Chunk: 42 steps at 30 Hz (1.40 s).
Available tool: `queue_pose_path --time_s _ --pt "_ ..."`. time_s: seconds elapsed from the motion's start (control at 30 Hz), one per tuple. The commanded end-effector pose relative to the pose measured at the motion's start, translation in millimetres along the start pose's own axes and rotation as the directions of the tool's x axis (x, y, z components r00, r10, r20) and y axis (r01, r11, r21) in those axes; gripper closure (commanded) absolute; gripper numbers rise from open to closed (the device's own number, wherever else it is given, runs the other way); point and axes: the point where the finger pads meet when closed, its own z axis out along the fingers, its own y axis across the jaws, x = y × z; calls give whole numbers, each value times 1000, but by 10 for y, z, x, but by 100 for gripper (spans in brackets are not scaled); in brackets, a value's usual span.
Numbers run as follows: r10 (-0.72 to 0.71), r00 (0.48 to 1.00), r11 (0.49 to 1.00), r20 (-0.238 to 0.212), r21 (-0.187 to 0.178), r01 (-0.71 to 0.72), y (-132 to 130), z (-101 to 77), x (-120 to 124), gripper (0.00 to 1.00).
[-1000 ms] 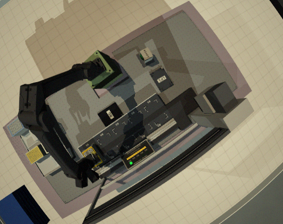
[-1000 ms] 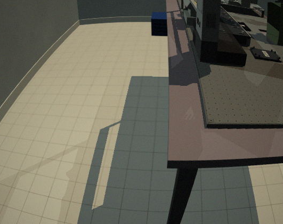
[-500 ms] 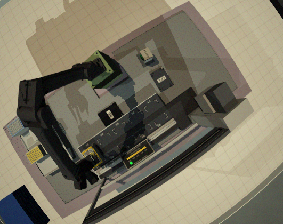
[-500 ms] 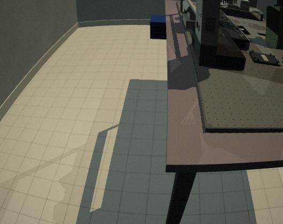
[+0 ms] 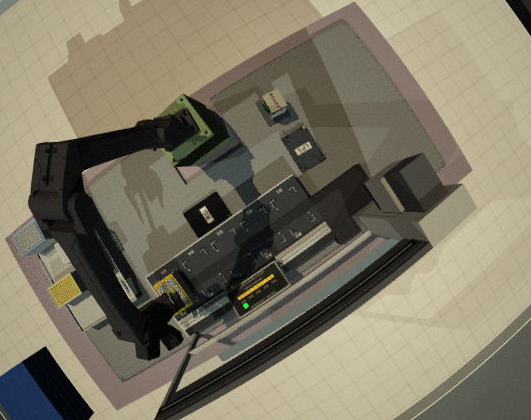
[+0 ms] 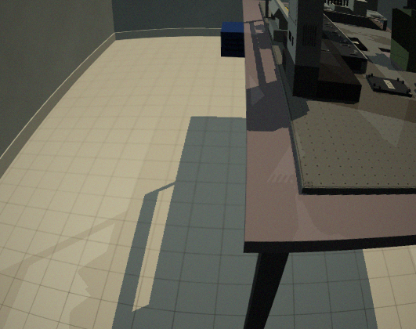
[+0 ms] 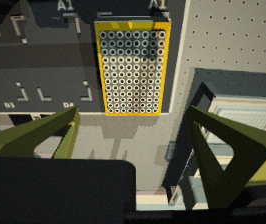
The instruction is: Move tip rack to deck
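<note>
A yellow-framed tip rack (image 7: 132, 72) sits uncovered on the dark deck at the last position, right of the brackets marked D3 and D4. Its wells show pale rings all over. An engraved 'A1' (image 7: 160, 4) lies at its far right corner. In the top view the same rack (image 5: 171, 285) is at the left end of the deck. My gripper (image 7: 133, 111) is open and empty, its olive fingers spread just short of the rack's near edge and apart from it. It also shows in the top view (image 5: 166, 308).
The shelf at the left holds a blue-framed rack (image 5: 29, 235), a yellow-framed rack (image 5: 65, 289) and pale flat items (image 5: 56, 263). A panel with a yellow bar and green light (image 5: 261, 288) lies beside the deck. Two black nests (image 5: 207, 214) (image 5: 303, 148) lie on the perforated board.
</note>
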Motion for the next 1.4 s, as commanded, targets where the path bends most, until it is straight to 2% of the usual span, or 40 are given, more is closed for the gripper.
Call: queue_pose_path --time_s 0.0,0.3,0.37,0.4,0.53,0.87,0.93,0.97,1.1,1.37 --pt "5 998 999 67 49 -8 -141 -426 -236 0" --pt "6 998 999 67 50 -10 -144 -581 -225 0" --pt "6 998 999 67 50 -10 -144 -581 -225 0" --pt "-1 999 999 51 38 -1 -115 -496 -222 0" --pt "5 998 999 68 49 -8 -133 -668 -225 0" --pt "5 998 999 69 50 -9 -131 -844 -219 0" --pt "5 998 999 69 50 -9 -131 -844 -219 0" --pt "7 999 999 48 37 -9 -142 -733 -188 0" --pt "6 997 999 70 49 -9 -129 -931 -215 0" --pt "9 997 999 70 50 -12 -137 -1067 -198 0"
